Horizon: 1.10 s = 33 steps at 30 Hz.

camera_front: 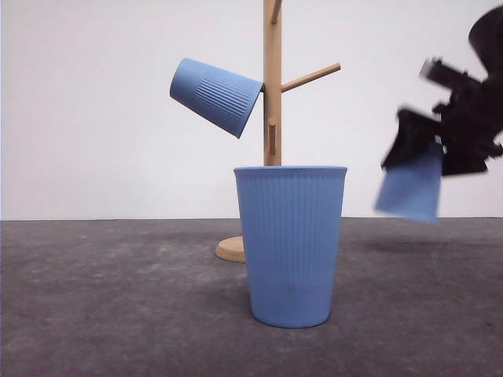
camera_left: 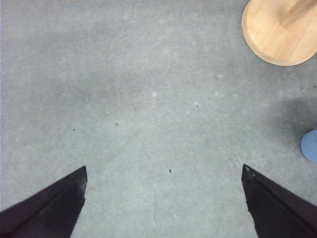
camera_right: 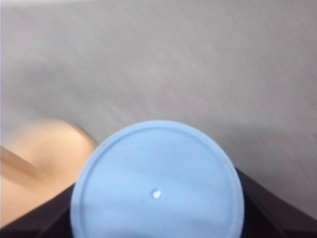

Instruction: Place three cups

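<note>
One light-blue ribbed cup (camera_front: 216, 96) hangs mouth-first on a left peg of the wooden rack (camera_front: 272, 86). A second cup (camera_front: 291, 243) stands upright on the grey table in front of the rack. At the right, raised above the table, my right gripper (camera_front: 428, 157) is shut on a third cup (camera_front: 410, 188), which looks blurred. That cup's flat base (camera_right: 157, 186) faces the right wrist camera between the dark fingers. My left gripper (camera_left: 163, 198) is open over bare table, its fingers (camera_left: 54, 203) wide apart.
The rack's round wooden base (camera_left: 280, 32) lies beyond my left gripper, and an edge of a blue cup (camera_left: 310, 145) shows beside it. The rack has further bare pegs, one pointing up to the right (camera_front: 313, 77). A white wall stands behind.
</note>
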Each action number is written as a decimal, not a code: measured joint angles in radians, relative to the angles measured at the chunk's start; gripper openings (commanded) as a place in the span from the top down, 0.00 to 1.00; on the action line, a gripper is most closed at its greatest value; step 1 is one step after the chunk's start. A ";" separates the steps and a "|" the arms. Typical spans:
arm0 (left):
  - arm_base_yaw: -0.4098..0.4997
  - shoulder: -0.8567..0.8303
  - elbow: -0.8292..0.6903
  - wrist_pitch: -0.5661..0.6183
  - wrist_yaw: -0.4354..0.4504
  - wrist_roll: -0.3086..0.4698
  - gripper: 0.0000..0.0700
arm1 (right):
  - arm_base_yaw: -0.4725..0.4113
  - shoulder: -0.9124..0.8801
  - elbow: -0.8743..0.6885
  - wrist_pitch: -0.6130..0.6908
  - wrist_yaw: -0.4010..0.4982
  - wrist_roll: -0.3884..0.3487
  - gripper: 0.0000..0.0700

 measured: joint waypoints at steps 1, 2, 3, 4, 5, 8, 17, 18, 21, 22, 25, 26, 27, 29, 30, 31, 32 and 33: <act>0.000 0.000 0.000 0.000 0.000 0.000 0.17 | -0.014 -0.001 0.025 0.001 -0.049 0.028 0.64; 0.000 0.000 0.000 0.001 0.000 0.000 0.17 | -0.028 -0.001 0.051 0.003 -0.097 0.057 0.64; 0.000 0.000 0.000 0.003 0.000 0.000 0.17 | -0.041 -0.001 0.082 0.008 -0.151 0.091 0.65; 0.000 0.000 0.000 0.005 0.000 0.000 0.17 | -0.054 -0.002 0.108 0.012 -0.197 0.123 0.64; 0.000 0.000 0.000 0.008 0.000 0.000 0.17 | -0.066 -0.002 0.134 0.016 -0.241 0.154 0.64; 0.000 0.000 -0.001 0.018 0.000 0.000 0.17 | -0.094 -0.003 0.207 0.019 -0.354 0.242 0.64; 0.000 0.000 -0.001 0.036 0.000 0.000 0.17 | -0.088 -0.009 0.323 0.060 -0.581 0.398 0.64; 0.000 0.000 -0.001 0.039 0.000 0.000 0.17 | -0.080 -0.010 0.323 0.056 -0.582 0.404 0.64; 0.000 0.000 -0.001 0.046 0.000 0.000 0.17 | -0.039 -0.010 0.323 0.008 -0.566 0.403 0.64; 0.000 0.000 -0.001 0.047 0.000 0.000 0.17 | -0.025 -0.010 0.323 -0.011 -0.551 0.394 0.64; 0.000 0.000 -0.001 0.048 0.000 0.000 0.17 | 0.019 -0.010 0.323 -0.077 -0.485 0.344 0.64; 0.000 0.000 -0.001 0.048 0.000 0.000 0.17 | 0.032 -0.010 0.323 -0.098 -0.461 0.324 0.64; 0.000 0.000 -0.001 0.048 0.000 0.000 0.17 | 0.047 -0.010 0.323 -0.123 -0.429 0.298 0.64; 0.000 0.000 -0.001 0.048 0.000 0.000 0.17 | 0.070 -0.010 0.323 -0.157 -0.379 0.251 0.64; 0.000 0.000 -0.001 0.048 0.000 0.000 0.17 | 0.079 -0.010 0.323 -0.168 -0.358 0.231 0.62; 0.000 0.000 -0.001 0.048 0.000 0.000 0.17 | 0.087 -0.010 0.323 -0.171 -0.340 0.213 0.60; 0.000 0.000 -0.001 0.048 0.000 0.000 0.17 | 0.094 -0.010 0.323 -0.171 -0.325 0.198 0.55; 0.000 0.000 -0.001 0.048 0.000 0.000 0.17 | 0.098 -0.010 0.323 -0.170 -0.313 0.188 0.49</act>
